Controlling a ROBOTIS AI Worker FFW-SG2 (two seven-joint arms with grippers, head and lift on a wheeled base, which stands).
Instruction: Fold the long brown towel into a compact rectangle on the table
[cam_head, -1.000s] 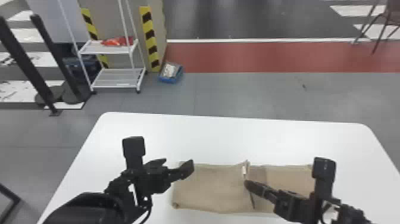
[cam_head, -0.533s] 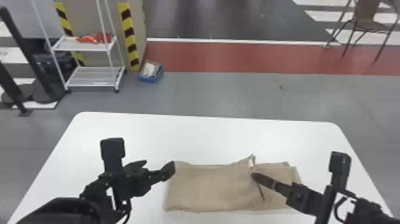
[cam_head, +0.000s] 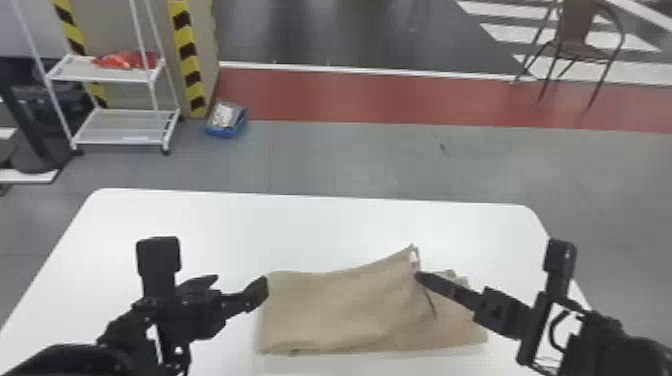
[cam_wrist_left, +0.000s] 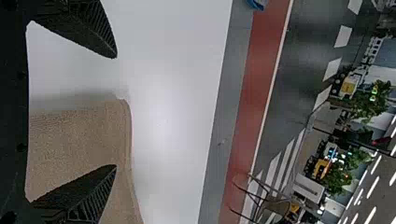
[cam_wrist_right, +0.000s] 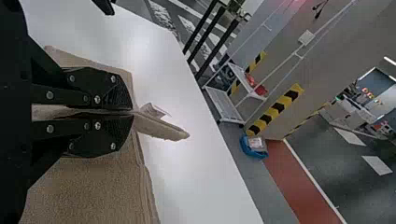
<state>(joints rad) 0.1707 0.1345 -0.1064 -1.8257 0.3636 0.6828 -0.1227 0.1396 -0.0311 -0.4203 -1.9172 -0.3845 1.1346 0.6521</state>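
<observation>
Gripping the brown towel (cam_head: 325, 310), right hand (cam_head: 419, 276) pinched narrow, left hand (cam_head: 241, 282) spread wide

On the near left, the left gripper (cam_head: 241, 281) is being held with fingers apart; on the near right, the right gripper (cam_head: 419, 276) is being held with fingers closed together.

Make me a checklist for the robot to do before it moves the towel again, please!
1. Right gripper has hold of the towel: ok, it is shut on the cloth.
2. Left gripper is open, so it could grab: ok, its fingers are apart.
3. Towel is over the table, not hanging off its far edge: ok.
4. Towel is a neat rectangle: not ok, its right part is uneven and a corner sticks up.
5. Layers underneath are smooth: cannot tell, they are hidden.
</observation>
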